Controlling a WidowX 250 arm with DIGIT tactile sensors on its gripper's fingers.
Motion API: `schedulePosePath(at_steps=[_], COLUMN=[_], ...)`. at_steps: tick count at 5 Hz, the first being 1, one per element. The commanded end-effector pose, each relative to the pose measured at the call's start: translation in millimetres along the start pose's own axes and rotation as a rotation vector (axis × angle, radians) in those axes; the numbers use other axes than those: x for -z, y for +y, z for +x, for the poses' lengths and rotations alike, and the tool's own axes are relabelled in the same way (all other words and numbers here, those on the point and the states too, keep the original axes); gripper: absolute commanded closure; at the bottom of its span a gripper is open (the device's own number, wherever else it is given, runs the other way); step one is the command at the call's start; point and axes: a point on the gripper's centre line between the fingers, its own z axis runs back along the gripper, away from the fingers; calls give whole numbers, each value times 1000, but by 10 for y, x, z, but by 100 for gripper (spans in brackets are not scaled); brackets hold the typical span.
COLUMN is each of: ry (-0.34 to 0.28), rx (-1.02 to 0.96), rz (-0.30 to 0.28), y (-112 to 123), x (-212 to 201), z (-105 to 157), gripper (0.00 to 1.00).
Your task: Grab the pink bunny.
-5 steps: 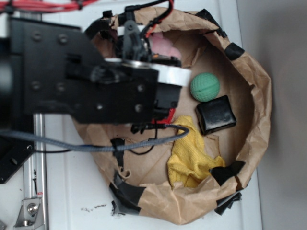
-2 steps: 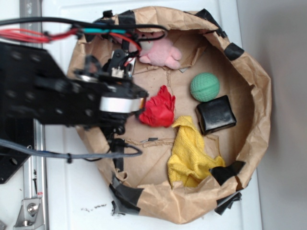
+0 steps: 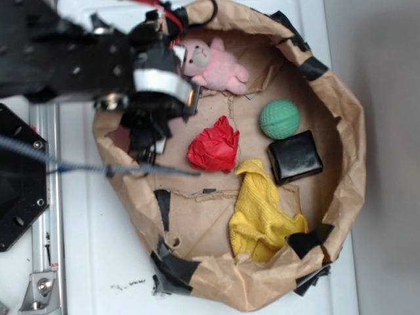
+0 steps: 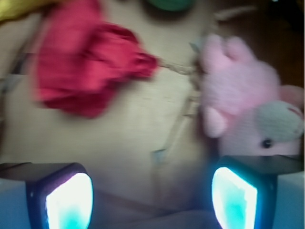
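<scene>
My claw (image 4: 151, 191) is wide open, holding nothing; pink bunny (image 4: 248, 112) lies just beside right finger, red cloth (image 4: 86, 71) further left.

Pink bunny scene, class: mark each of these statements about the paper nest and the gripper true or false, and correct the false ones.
1. The pink bunny lies inside the brown paper nest. True.
2. The gripper is shut on the bunny. False: the wrist view shows its jaws apart with bare paper between them, the bunny just beyond the right-hand finger in that picture.
3. The green ball lies next to the black box. True.
4. The red cloth wad lies on top of the yellow towel. False: it lies beside the towel, on the paper floor.
5. The bunny rests on the black box. False: they lie apart, with the ball nearer the box.
</scene>
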Motion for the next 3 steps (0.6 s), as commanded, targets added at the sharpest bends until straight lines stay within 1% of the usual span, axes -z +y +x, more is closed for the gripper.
schedulePosePath(at_steps=[1, 2, 3], ry=[-46, -67, -56], rx=[-18, 9, 32], rz=[22, 20, 50], y=[430, 367, 320], x=[-181, -273, -184], z=[98, 149, 147], gripper=[0, 0, 0])
